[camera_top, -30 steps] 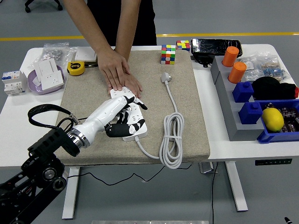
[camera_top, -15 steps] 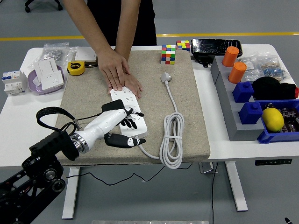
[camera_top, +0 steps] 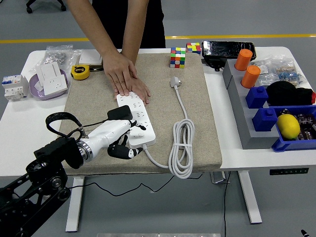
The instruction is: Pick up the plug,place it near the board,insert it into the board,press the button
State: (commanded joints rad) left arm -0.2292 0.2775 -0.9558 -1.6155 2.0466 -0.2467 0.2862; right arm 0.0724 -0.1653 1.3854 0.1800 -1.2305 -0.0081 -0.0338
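Observation:
A white power strip lies on the beige mat, running from the middle toward the near edge. A person's two hands press flat on its far end. My left hand, white with black fingers, sits at the strip's near left corner. Its fingers are curled and hold nothing. A black plug sits at the strip's left edge, just above my wrist. The strip's own white plug lies loose on the mat to the right, and its cable runs down to a coil.
Two puzzle cubes stand at the mat's far edge. A yellow tape measure and a bowl with sockets are at far left. Grey and blue bins with orange cups and a lemon fill the right side.
My left hand has drawn back from on top of the strip toward its near left corner, and its spread fingers have curled in. The black plug now shows. The person's hands have stayed put.

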